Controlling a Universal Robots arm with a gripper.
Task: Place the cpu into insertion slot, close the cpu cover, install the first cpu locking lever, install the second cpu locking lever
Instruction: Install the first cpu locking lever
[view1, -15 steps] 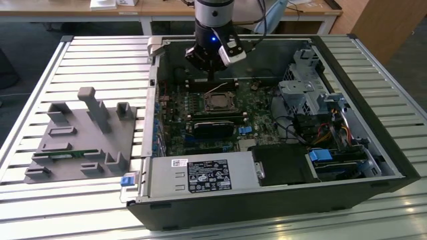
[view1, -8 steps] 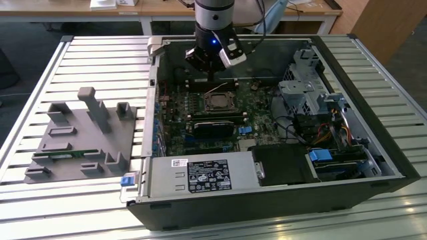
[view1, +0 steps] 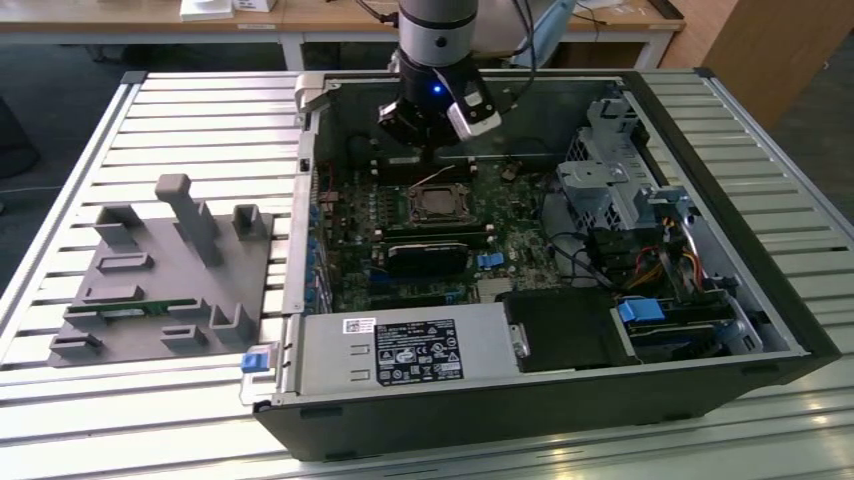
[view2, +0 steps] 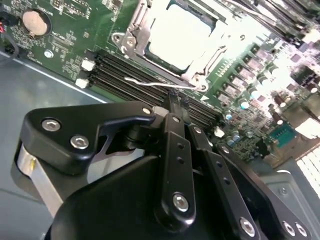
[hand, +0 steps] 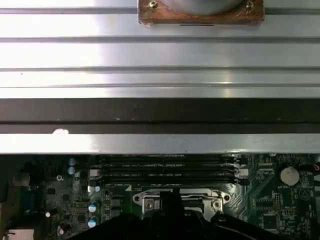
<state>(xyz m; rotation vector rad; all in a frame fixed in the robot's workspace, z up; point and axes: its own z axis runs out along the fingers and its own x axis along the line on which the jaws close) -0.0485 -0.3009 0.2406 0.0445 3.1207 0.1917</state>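
The cpu (view2: 180, 35) lies flat in the insertion slot (view1: 434, 203) on the green motherboard, its pale metal face catching bright light. Over its edges sits the silvery cpu cover (view2: 134, 36), lowered onto the socket. A thin wire locking lever (view2: 145, 82) runs along the socket's side next to the memory slots. My gripper (view2: 175, 100) has its black fingers drawn together at this wire and holds nothing. In the exterior view my gripper (view1: 430, 150) hangs just behind the socket inside the case. The first wrist view has the gripper (hand: 172, 200) in front of the socket (hand: 175, 196).
Long black memory slots (view2: 125, 75) lie right beside the lever. The case's back wall (hand: 160, 115) is close behind. A drive cage (view1: 614, 180) and cables stand at the exterior view's right, the power supply (view1: 400, 350) in front. A grey fixture (view1: 160, 270) lies outside the case.
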